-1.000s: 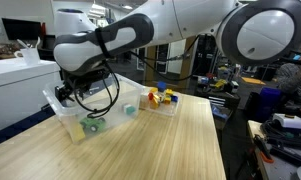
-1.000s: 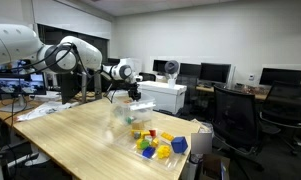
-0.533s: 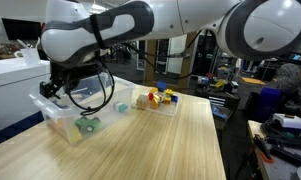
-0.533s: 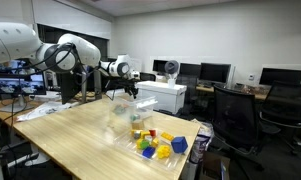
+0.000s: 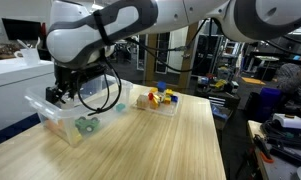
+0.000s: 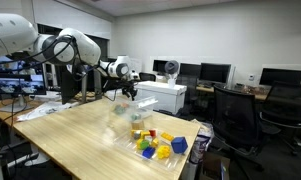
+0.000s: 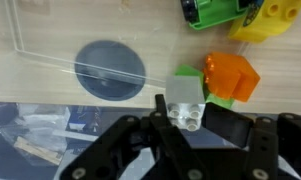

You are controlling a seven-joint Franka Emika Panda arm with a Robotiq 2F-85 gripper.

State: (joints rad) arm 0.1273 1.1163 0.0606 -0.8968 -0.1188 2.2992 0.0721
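From my remote seat I see the wooden bench [image 5: 165, 145] filling both exterior views, with the robot arm [image 5: 100, 35] bent low over its far end. Under the arm stands a clear plastic bin [image 5: 58, 126], and right beside it sits a smaller tray [image 5: 150, 108] of coloured blocks. The gripper [image 5: 60, 96] hangs just above the bin's rim, and in an exterior view [image 6: 131, 93] it sits over the same bin [image 6: 120, 118]. In the wrist view a dark grey disc [image 7: 110, 68] lies below me, and a green toy [image 7: 215, 10] and a yellow block [image 7: 275, 15] sit at the top edge. An orange block [image 7: 233, 75] rests on a green one just beside the gripper [image 7: 185, 118]. The jaws stand narrow, pinching a small pale grey block [image 7: 187, 98] between the fingertips. I cannot tell whether that block touches anything beneath it.
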